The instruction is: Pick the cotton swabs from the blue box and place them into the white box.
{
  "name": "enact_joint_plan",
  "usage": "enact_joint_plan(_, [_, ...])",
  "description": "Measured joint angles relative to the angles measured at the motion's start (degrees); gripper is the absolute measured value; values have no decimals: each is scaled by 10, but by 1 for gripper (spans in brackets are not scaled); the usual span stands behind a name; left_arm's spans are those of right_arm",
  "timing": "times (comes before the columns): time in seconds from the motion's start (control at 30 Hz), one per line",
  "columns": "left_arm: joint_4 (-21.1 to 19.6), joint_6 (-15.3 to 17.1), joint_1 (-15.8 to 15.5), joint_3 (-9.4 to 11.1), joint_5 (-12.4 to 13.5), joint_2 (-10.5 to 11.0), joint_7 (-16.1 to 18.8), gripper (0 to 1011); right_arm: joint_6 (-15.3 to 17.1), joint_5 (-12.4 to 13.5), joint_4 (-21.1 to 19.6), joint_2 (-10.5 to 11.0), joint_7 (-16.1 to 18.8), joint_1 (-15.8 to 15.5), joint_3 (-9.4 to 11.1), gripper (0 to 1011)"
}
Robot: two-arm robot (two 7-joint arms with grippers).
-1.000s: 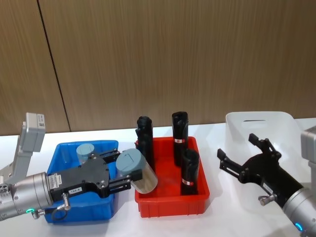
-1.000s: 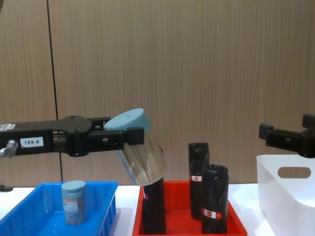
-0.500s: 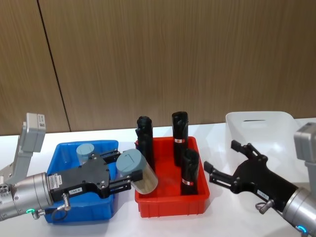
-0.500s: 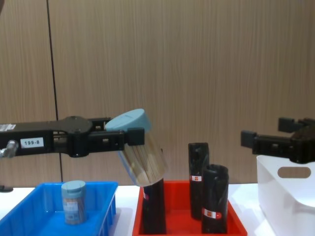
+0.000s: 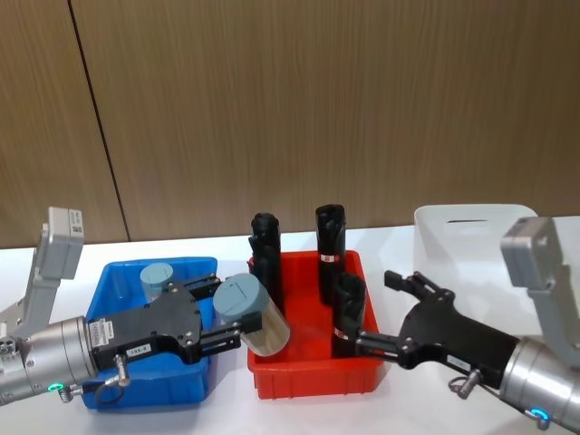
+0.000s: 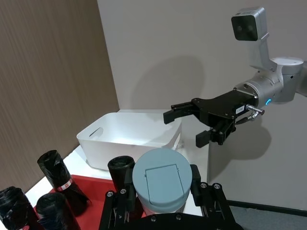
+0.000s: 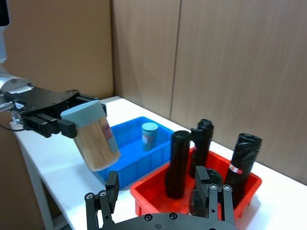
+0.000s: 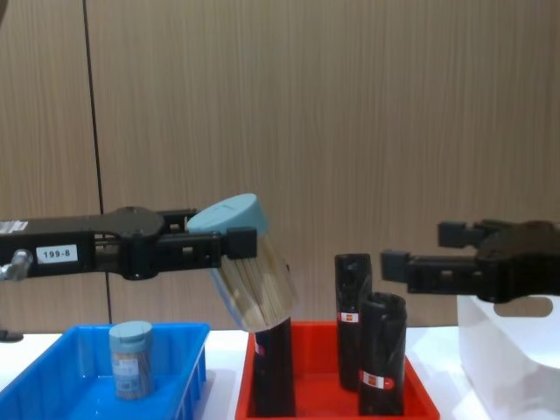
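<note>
My left gripper (image 5: 228,319) is shut on a jar of cotton swabs (image 5: 256,319), clear with a grey-blue lid. It holds the jar tilted in the air between the blue box (image 5: 149,388) and the red bin, seen side-on in the chest view (image 8: 254,278). A second jar (image 5: 157,276) stands upright in the blue box. The white box (image 5: 471,227) sits at the far right. My right gripper (image 5: 376,313) is open at the red bin's right side, level with the held jar (image 7: 96,136) and apart from it.
A red bin (image 5: 313,381) between the two boxes holds four tall black rolls (image 5: 331,236) with red-white labels. A wood-panel wall stands behind the white table (image 5: 227,412). The rolls rise nearly to the height of the held jar.
My right gripper has moved left from in front of the white box to the red bin's right edge, towards the held jar. The left arm and jar have stayed still.
</note>
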Motion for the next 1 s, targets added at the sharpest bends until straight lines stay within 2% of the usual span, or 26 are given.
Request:
enact_joint_plan(0.47, [0,0,0,0,0,0,0,659,28,-17,30,-25,45,36,-23,1002])
enact_joint_plan(1.0, [0,0,0,0,0,0,0,660,37,-61,55,-52,79,66,-53,1002])
